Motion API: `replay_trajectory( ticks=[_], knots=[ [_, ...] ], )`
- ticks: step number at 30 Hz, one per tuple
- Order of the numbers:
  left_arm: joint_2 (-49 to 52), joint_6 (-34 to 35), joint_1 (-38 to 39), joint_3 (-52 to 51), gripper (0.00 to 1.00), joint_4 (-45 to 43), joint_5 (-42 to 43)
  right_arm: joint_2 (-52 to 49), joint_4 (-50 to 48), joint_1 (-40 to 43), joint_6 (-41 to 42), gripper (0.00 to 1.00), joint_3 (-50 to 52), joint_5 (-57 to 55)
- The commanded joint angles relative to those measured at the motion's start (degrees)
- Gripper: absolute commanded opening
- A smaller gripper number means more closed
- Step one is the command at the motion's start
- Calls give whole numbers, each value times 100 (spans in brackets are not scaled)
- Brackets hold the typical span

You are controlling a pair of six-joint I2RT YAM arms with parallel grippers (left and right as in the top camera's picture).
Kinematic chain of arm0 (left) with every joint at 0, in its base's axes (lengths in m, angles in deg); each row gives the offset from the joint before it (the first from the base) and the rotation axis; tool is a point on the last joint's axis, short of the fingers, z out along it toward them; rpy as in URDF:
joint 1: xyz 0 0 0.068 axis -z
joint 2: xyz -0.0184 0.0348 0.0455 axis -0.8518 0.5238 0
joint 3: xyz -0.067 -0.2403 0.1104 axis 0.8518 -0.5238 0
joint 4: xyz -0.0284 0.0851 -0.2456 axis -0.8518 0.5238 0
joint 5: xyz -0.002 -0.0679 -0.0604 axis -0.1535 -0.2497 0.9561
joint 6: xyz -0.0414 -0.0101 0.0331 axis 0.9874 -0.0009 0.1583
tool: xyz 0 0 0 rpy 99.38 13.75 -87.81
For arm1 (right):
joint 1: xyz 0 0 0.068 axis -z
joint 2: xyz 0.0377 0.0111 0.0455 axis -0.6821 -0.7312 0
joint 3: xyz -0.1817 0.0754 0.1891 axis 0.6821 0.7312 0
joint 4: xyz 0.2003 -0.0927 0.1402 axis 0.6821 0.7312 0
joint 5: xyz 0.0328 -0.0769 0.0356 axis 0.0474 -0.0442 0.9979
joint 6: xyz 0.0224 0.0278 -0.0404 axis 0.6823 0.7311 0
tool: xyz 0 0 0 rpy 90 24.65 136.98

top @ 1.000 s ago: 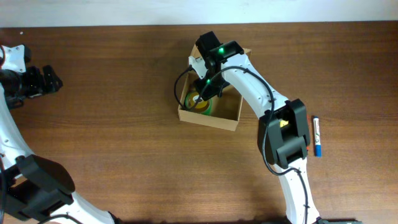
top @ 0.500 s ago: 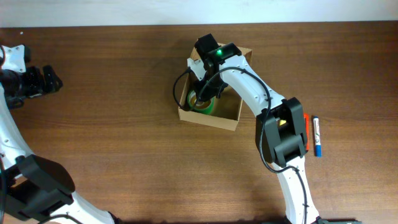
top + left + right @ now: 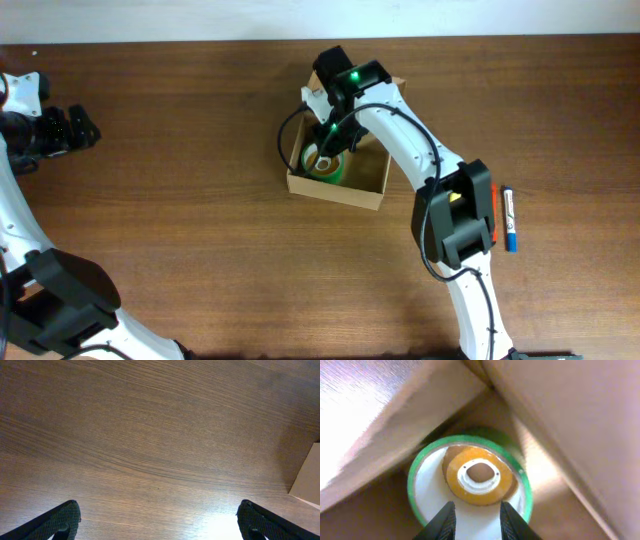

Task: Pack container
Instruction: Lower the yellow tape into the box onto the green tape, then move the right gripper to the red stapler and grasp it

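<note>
The container (image 3: 368,170), an open tan cardboard box, sits at the table's far middle. A green tape roll (image 3: 326,166) lies flat in its left end, with a smaller yellow roll inside it. In the right wrist view the green roll (image 3: 427,490) rings the yellow roll (image 3: 455,477), between the box walls (image 3: 560,420). My right gripper (image 3: 331,143) reaches down into the box; in its wrist view it (image 3: 477,522) hangs just above the rolls, jaws apart and holding nothing. My left gripper (image 3: 80,128) is open and empty at the far left over bare table (image 3: 160,522).
A white marker with a blue cap (image 3: 510,220) lies on the table right of the right arm. A tan edge (image 3: 307,477) shows at the right border of the left wrist view; I cannot tell what it is.
My right arm has stayed in place over the box's left end. The yellow roll has gone down inside the green roll; the box stays where it was. The left arm has not moved.
</note>
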Motion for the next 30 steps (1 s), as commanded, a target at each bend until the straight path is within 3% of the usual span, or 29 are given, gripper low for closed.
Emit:
replay_trajectory(
  ticks=[1,11,17,21,24,30],
  knots=[
    [-15,-90,0,-26,100,0,66,619,190,-50,-31,30,-232,-221],
    [-15,-90,0,-26,100,0,66,2815,407,39,-44,34,74,-1740],
    [-15,-90,0,-26,100,-2,66,4898,-114,715,42,44,1578,-2754],
    [-15,-90,0,-26,100,-2,66,5910,-216,1797,713,49,2804,-2424],
    [-15,-90,2,-26,100,0,66,6078,-4,2424,1132,49,3438,-1690],
    [-15,-90,2,-26,100,0,66,5753,-321,2533,2625,50,4817,-1213]
  ],
)
